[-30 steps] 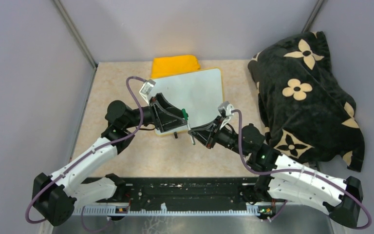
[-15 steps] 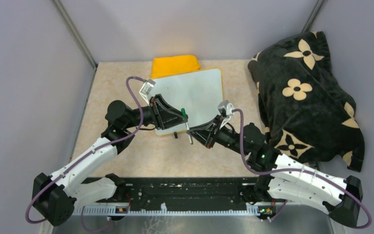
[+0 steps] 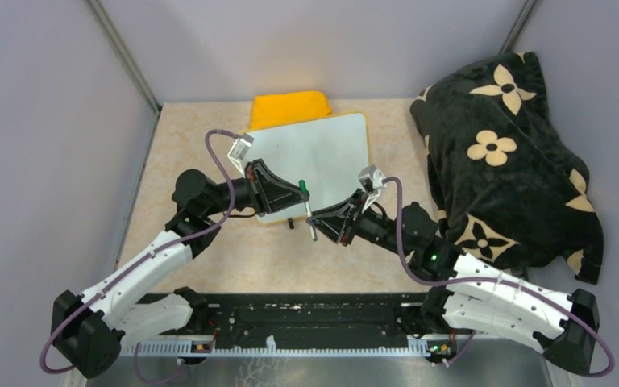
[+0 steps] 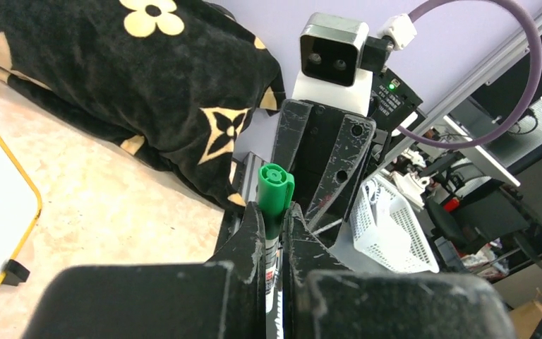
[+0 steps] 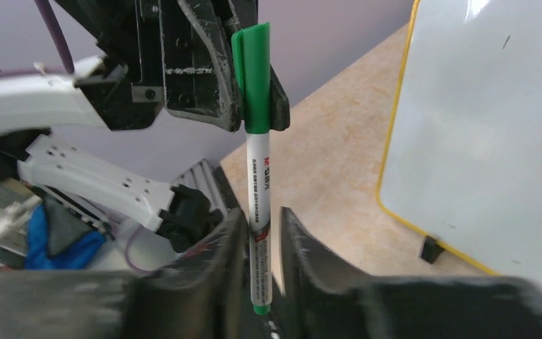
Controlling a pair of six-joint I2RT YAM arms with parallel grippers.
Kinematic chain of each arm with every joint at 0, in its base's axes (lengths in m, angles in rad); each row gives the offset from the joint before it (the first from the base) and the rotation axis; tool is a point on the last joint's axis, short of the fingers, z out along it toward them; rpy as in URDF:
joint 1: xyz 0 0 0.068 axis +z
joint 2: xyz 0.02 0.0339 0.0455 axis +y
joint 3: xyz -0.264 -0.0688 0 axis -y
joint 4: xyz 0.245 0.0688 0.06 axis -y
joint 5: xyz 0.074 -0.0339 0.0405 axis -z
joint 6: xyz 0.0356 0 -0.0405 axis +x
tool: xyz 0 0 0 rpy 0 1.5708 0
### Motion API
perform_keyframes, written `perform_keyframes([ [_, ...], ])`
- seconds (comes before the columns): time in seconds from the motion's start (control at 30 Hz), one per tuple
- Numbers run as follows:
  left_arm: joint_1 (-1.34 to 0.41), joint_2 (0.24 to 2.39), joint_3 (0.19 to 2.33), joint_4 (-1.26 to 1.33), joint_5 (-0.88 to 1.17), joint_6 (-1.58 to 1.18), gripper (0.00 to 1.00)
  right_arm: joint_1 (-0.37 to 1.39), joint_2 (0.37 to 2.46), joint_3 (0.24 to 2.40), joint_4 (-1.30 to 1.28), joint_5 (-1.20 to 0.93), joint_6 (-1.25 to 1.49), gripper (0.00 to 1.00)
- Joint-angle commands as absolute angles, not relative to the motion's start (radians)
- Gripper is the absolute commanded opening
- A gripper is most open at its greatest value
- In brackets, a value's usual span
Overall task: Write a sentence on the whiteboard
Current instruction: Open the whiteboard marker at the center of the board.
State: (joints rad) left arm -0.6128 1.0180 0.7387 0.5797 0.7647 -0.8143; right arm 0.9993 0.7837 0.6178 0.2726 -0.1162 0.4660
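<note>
Green plastic marked the change. Seen from above, the left gripper [image 3: 294, 193], whose jaws had stood wide a second before, had closed on the cap [image 3: 304, 188] of the marker [image 3: 309, 216]. The right gripper [image 3: 319, 224] was opening around the white barrel lower down. The pen hung between the two arms, just off the near edge of the whiteboard [image 3: 322, 153]. The board lay flat on the table [image 3: 209, 242], with a yellow cloth [image 3: 290, 107] at its far edge and a flowered black blanket [image 3: 508, 153] to the right. Its face was bare, with no sentence on it.

The left wrist camera showed its own fingers [image 4: 253, 233] pressed tight on the pen at the base of the cap, with no gap to spare.

The right wrist camera showed its fingers [image 5: 229, 240] close on both sides of the barrel near its lower end, but not gripping it. The other arm pinched the cap above. With only one end held, the cap did not yet look ready to be pulled off. Writing had not begun.
</note>
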Motion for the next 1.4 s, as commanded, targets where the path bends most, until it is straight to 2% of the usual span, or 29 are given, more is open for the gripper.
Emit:
perform_keyframes([
  [0.0,-0.619,0.985,0.724,0.604,0.741,-0.81,0.0,1.006,0.77,0.663,0.334,-0.136,0.546,0.37],
  [0.07,-0.619,0.976,0.722,0.613,0.739,-0.817,0.0,1.001,0.768,0.669,0.35,-0.151,0.58,0.51],
  [0.17,-0.62,0.963,0.719,0.635,0.752,-0.843,0.0,0.991,0.774,0.684,0.381,-0.204,0.624,0.64],
  [0.3,-0.619,0.94,0.706,0.686,0.774,-0.888,0.0,0.974,0.793,0.699,0.443,-0.287,0.685,0.68],
  [0.97,-0.62,0.847,0.685,0.692,0.796,-0.891,0.0,0.974,0.936,0.775,0.551,-0.353,0.762,0.54],
  [1.23,-0.62,0.819,0.673,0.678,0.784,-0.875,0.0,0.973,0.966,0.779,0.578,-0.362,0.781,0.41],
  [1.37,-0.619,0.808,0.676,0.665,0.784,-0.867,0.0,0.973,0.974,0.775,0.587,-0.369,0.787,0.31],
])
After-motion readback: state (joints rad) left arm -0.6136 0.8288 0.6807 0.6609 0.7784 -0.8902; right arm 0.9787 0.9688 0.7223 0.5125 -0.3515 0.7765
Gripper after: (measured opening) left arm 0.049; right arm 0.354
